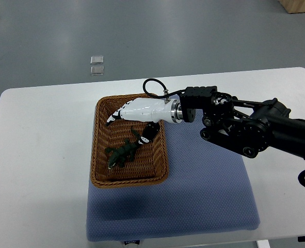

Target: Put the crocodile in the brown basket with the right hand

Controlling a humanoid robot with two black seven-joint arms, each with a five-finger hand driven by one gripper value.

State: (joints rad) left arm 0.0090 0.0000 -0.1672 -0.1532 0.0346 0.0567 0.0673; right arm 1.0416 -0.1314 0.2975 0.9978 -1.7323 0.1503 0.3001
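A dark green toy crocodile (121,153) lies on the floor of the brown wicker basket (99,155), head toward the near left, tail pointing up to the right. My right hand (127,129), white with black fingertips, reaches in from the right and hovers over the far half of the basket. Its fingers stretch out to the left and the thumb (147,135) points down beside the crocodile's tail. The hand is open; whether the thumb touches the tail is unclear. The left arm is out of view.
The basket rests on the left edge of a blue mat (193,196) on a white table (38,155). My black right forearm (245,126) crosses above the mat's far right corner. Grey floor lies beyond the table.
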